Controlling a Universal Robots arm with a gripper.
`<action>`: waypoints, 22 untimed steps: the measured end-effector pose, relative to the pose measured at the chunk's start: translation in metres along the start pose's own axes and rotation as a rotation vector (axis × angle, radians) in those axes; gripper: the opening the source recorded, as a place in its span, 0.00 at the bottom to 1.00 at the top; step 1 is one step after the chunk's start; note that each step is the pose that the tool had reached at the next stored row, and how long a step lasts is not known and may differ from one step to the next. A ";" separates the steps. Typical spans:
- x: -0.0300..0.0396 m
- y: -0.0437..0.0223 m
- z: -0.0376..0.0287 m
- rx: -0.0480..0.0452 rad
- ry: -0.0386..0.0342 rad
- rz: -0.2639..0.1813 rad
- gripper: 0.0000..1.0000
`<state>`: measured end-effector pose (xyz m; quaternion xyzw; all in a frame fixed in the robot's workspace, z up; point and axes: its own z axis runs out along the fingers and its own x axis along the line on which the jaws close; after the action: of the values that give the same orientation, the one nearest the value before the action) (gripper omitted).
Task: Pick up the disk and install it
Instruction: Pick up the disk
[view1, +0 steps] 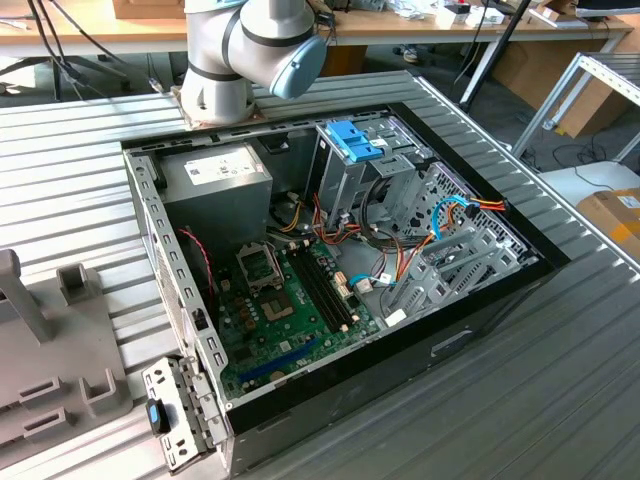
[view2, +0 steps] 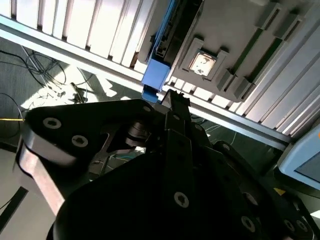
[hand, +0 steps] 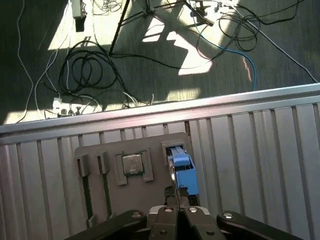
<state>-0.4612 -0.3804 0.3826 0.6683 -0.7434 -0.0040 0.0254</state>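
no text can be read. in the exterior view the white label (view1: 222, 168) on the grey box (view1: 215, 208) inside the case (view1: 480, 320) carries dark print too fine to make out. the same goes for the small white tag (view1: 395, 318) by the board and the sticker (view1: 628, 200) on the carton (view1: 608, 228) at the exterior view's right.
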 end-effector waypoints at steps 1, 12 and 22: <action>0.0000 0.0000 0.0000 0.0005 0.0005 -0.012 0.11; 0.0005 0.0001 0.0001 0.0079 -0.0235 -0.045 0.11; 0.0005 0.0001 0.0008 0.0109 -0.0323 -0.071 0.11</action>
<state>-0.4614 -0.3810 0.3818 0.6944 -0.7195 -0.0116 0.0096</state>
